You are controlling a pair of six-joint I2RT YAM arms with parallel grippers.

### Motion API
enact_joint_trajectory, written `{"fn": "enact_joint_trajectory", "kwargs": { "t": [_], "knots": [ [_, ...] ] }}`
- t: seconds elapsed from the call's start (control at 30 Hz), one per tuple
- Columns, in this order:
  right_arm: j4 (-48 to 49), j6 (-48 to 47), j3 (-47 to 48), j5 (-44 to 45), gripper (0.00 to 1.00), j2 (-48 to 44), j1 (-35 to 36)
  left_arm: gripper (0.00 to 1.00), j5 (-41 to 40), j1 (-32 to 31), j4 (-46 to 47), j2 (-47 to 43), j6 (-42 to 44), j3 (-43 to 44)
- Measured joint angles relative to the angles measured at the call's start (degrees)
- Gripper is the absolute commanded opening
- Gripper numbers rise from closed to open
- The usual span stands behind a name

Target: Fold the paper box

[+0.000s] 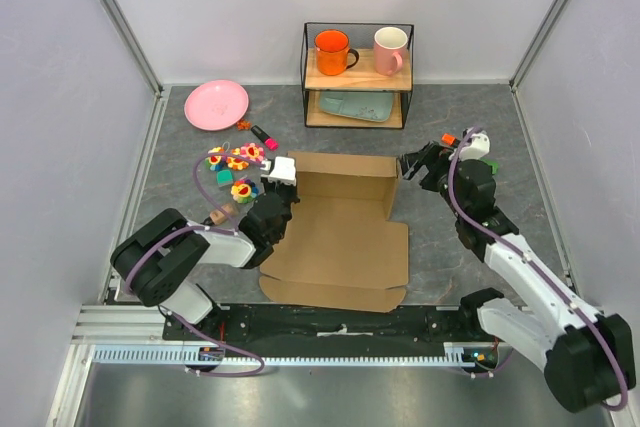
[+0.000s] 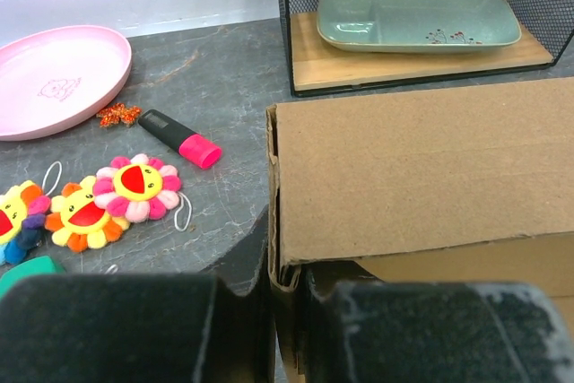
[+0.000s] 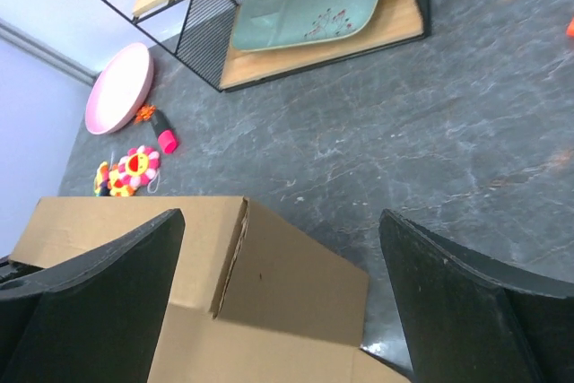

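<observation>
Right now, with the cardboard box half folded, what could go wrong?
One: only the left gripper pinches the brown corrugated cardboard box, at its left wall; the right gripper is open, not gripping, so the raised walls may sag flat. Two: a pull from that left gripper could drag the box into the plush flower toys and the black and pink marker beside it.

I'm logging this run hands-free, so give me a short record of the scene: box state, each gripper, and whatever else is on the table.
box: paper box, far and side walls upright, the rest mostly flat
left gripper: shut on the box's wall at its far left corner
right gripper: open, holding nothing, by the far right corner
loose items: pink plate, flower toys, highlighter, all far left
shelf: orange mug and pink mug on top, green tray below
</observation>
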Motion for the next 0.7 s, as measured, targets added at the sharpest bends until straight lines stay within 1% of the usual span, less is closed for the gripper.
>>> {"fn": "enact_joint_trajectory", "kwargs": {
  "t": [0.1,0.27,0.43,0.57,0.63,0.7],
  "knots": [
    [3.8,3.7,-0.1,-7.0,0.96,4.4,-3.7,0.02,0.0,0.0,0.5,0.1,0.0,-0.2],
    [10.9,8.2,-1.1,-15.2,0.91,8.3,-4.3,0.02,0.0,0.0,1.2,0.3,0.0,-0.3],
    [14.4,9.4,-1.9,-19.5,0.85,11.2,-4.3,0.02,0.0,-0.1,1.2,0.3,0.0,-0.3],
    [15.1,9.1,-4.5,-19.8,0.80,12.3,-4.3,0.02,0.0,-0.1,1.0,0.3,0.0,-0.3],
    [16.6,9.7,-6.2,-19.8,0.77,12.5,-4.3,0.06,0.0,-0.1,0.8,0.2,-0.3,-0.3],
    [18.4,9.6,-6.4,-19.8,0.76,12.8,-4.3,0.20,0.0,-0.1,-0.1,-0.4,-0.5,-0.3]
  ]
}}
